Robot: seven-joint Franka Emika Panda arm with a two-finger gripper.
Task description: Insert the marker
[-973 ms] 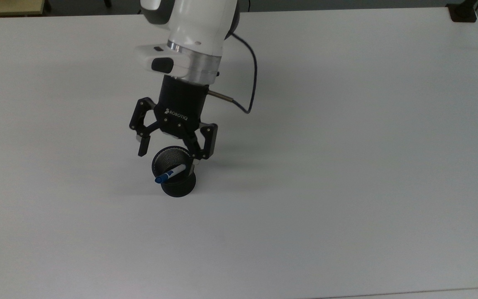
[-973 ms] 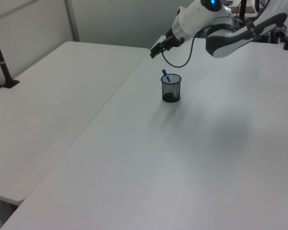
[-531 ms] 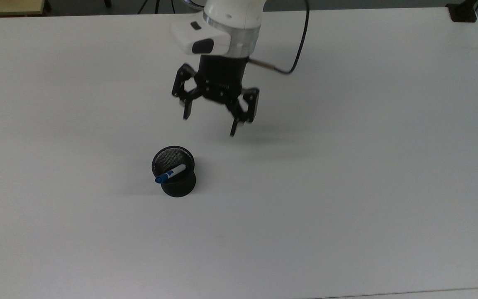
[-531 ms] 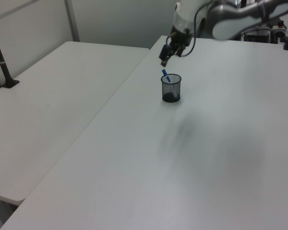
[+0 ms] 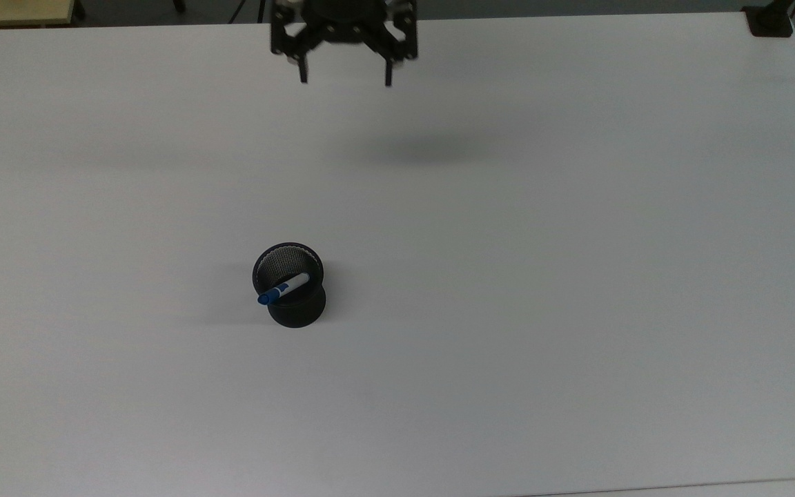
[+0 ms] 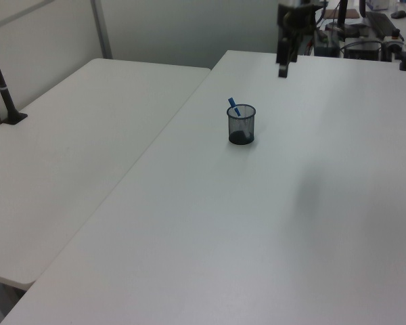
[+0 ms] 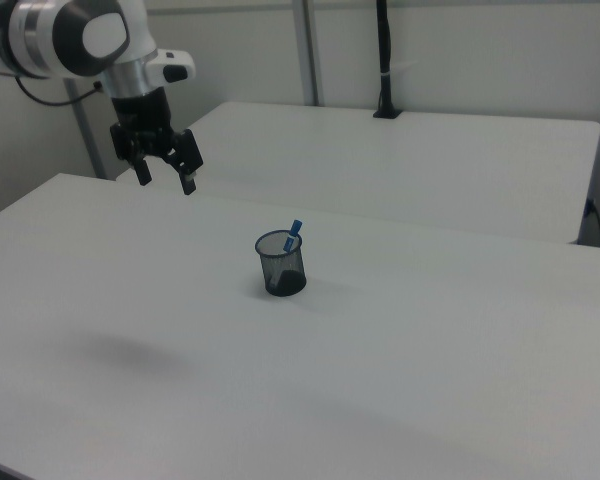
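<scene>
The marker (image 5: 284, 288) stands tilted inside the black mesh cup (image 5: 290, 284) in the top view, its blue cap leaning over the rim toward 8 o'clock. The cup sits on the white counter (image 5: 577, 276). The gripper (image 5: 344, 74) hangs at 12 o'clock from the cup, well apart, fingers (image 5: 303, 69) spread and holding nothing.

Left view: marker (image 6: 233, 107) protrudes from the cup (image 6: 241, 124) at 11 o'clock; the gripper (image 6: 283, 69) is raised at 1 o'clock from the cup.

Right view: marker (image 7: 294, 233) leans toward 1 o'clock in the cup (image 7: 280, 264). The gripper (image 7: 167, 181) hovers at 10 o'clock from it, fingers (image 7: 190, 184) spread apart above the counter (image 7: 460, 340).
</scene>
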